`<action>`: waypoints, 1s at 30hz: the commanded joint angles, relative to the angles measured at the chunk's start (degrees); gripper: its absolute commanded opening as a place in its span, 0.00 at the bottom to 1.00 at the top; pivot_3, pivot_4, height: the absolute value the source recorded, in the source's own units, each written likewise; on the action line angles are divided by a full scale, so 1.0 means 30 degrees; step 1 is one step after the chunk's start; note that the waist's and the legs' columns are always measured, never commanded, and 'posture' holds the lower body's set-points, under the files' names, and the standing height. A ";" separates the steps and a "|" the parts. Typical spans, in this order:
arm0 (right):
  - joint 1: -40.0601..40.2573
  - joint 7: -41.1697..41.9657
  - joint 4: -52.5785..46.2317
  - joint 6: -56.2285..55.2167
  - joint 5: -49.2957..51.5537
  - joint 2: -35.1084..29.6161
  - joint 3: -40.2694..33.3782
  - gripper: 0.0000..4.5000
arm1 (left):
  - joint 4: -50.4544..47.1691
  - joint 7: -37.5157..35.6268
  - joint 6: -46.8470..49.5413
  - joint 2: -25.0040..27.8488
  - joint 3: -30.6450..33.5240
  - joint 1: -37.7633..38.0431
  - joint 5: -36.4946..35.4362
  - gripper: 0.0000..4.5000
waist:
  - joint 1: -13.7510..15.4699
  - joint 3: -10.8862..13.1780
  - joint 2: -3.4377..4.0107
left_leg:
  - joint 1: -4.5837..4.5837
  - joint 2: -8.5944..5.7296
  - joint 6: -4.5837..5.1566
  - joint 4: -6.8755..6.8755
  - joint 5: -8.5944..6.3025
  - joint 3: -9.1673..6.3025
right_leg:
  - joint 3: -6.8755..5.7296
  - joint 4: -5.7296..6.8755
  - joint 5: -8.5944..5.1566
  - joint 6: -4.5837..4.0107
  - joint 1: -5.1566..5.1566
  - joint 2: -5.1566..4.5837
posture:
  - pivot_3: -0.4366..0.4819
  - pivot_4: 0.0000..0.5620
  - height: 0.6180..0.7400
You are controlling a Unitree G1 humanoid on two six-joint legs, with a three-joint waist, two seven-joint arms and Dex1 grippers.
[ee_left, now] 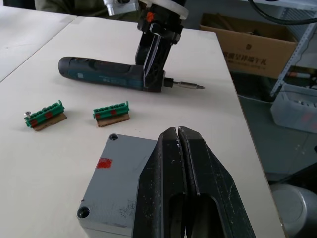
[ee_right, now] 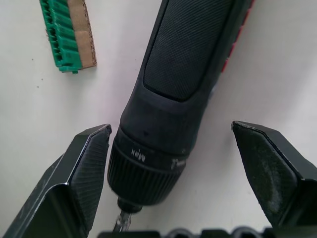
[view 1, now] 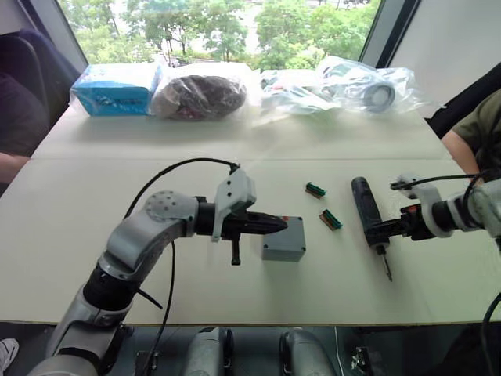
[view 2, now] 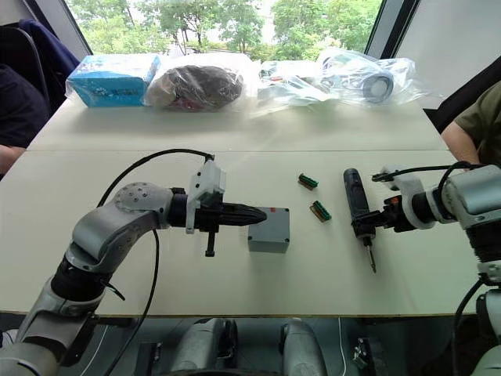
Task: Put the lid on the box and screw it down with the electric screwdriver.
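While the lid appears already seated on the box, the findings are recorded as follows.

Step in hand: pick-up of the electric screwdriver [ee_right: 173, 89] is judged to be under way; screwing down is not yet begun.

Right gripper [ee_right: 171, 163]: fingers are spread wide, one on each side of the tool's collar, with no contact seen; the bit end lies between the fingers, toward the wrist.

Left gripper [ee_left: 179, 144]: fingers are pressed together with nothing between them, their tips resting over the lid [ee_left: 126, 163].

Box [view 1: 282, 240]: it is found directly under the left fingertips, red mark on top, screw holes at the corners.

Terminal blocks [ee_left: 111, 113]: two green pieces lie between box and screwdriver.

Next move: closing of the right fingers on the collar is called for, then lifting and standing the bit into a corner hole.
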 commanded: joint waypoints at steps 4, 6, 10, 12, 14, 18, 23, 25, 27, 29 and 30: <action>-0.1151 0.0897 0.0649 -0.0451 -0.1537 0.0858 0.1856 0.95 | -0.1091 0.0541 0.0069 0.0021 0.0070 0.0135 -0.0228 0.00 | -0.0014 -0.0007 -0.0012 | 0.0005 0.0006 -0.0002 0.0001 0.0001 -0.0006 | -0.0005 0.0001 0.0000 0.0000 0.0007 0.0006 | 0.48 0.27 1.00; -0.0903 0.1283 0.0089 -0.0599 -0.1990 0.0700 0.2753 0.80 | -0.1171 0.0743 0.0090 0.0024 0.0085 0.0269 -0.0208 0.00 | -0.0020 -0.0022 -0.0036 | 0.0011 0.0006 -0.0002 0.0001 0.0001 -0.0004 | -0.0004 0.0000 0.0000 0.0000 0.0014 0.0005 | 0.48 0.27 1.00; -0.0343 0.1467 -0.0659 -0.0527 -0.2626 0.0576 0.3471 0.56 | -0.1263 0.1075 0.0055 -0.0041 0.0061 0.0394 -0.0155 0.00 | 0.0010 -0.0036 -0.0059 | 0.0016 0.0008 -0.0002 0.0000 0.0001 -0.0015 | -0.0014 0.0000 0.0000 -0.0001 0.0022 0.0005 | 0.48 0.27 1.00; -0.0191 0.1106 -0.0384 -0.0563 -0.2895 0.0916 0.3144 0.41 | -0.1252 0.1191 0.0047 -0.0096 0.0046 0.0376 -0.0159 0.00 | 0.0011 -0.0062 -0.0102 | 0.0016 0.0008 -0.0002 0.0000 0.0001 -0.0016 | -0.0015 -0.0002 -0.0001 -0.0001 0.0026 0.0005 | 0.48 0.27 1.00; -0.0219 0.0459 0.0250 -0.0690 -0.3298 0.1373 0.2508 0.40 | -0.1196 0.1272 0.0007 -0.0124 0.0055 0.0339 -0.0145 0.00 | -0.0003 -0.0121 -0.0200 | 0.0022 0.0010 -0.0003 0.0000 0.0002 -0.0024 | -0.0026 -0.0002 -0.0001 -0.0001 0.0036 0.0005 | 0.48 0.27 1.00; -0.1934 -0.1023 0.2602 -0.1643 -0.4216 0.2215 0.0526 0.40 | -0.0585 0.1012 -0.0317 0.0111 0.0255 0.0188 -0.0009 0.00 | -0.0086 -0.0175 -0.0293 | 0.0073 0.0018 -0.0005 0.0002 0.0002 -0.0024 | -0.0030 -0.0019 0.0001 -0.0010 0.0101 0.0009 | 0.48 0.27 1.00; -0.4432 -0.4490 0.3443 -0.3543 -0.5041 0.2869 -0.2973 0.40 | 0.1226 0.0326 -0.1154 0.0572 0.0297 -0.0602 0.0640 0.00 | -0.0351 -0.0082 -0.0127 | 0.0057 -0.0005 -0.0013 0.0005 0.0011 0.0048 | 0.0023 -0.0048 0.0040 -0.0070 0.0052 -0.0019 | 0.48 0.27 1.00; -0.4455 -0.6108 0.2329 -0.4049 -0.5159 0.3259 -0.4505 0.40 | 0.2095 -0.0074 -0.1623 0.0812 0.0076 -0.0962 0.1094 0.00 | -0.0297 -0.0054 -0.0080 | -0.0021 -0.0021 -0.0045 0.0004 0.0037 0.0047 | 0.0045 -0.0006 0.0063 -0.0027 -0.0048 -0.0021 | 0.48 0.27 1.00; -0.3969 -0.8243 0.0495 -0.5536 -0.4402 0.5050 -0.7394 0.40 | 0.2857 -0.0565 -0.2150 0.0990 -0.0238 -0.1181 0.1525 0.00 | -0.0297 -0.0053 -0.0080 | -0.0028 -0.0021 -0.0137 -0.0021 0.0091 0.0057 | 0.0046 0.0004 0.0066 0.0025 -0.0069 -0.0005 | 0.48 0.27 1.00; -0.3135 -0.9909 -0.2114 -0.7553 -0.2952 0.7641 -1.0753 0.40 | 0.3474 -0.1049 -0.2466 0.0980 -0.0487 -0.1446 0.1742 0.00 | -0.0484 -0.0050 -0.0074 | -0.0024 -0.0013 -0.0151 -0.0060 0.0099 0.0064 | 0.0046 -0.0017 0.0049 0.0045 -0.0070 0.0029 | 0.48 0.27 1.00; -0.2656 -1.0219 -0.3654 -0.8338 -0.2005 0.8983 -1.2138 0.40 | 0.3699 -0.1301 -0.2629 0.0991 -0.0694 -0.1595 0.1948 0.00 | -0.0499 -0.0049 -0.0075 | -0.0023 0.0018 -0.0160 -0.0069 0.0103 0.0083 | 0.0055 -0.0020 0.0049 0.0047 -0.0084 0.0049 | 0.48 0.27 1.00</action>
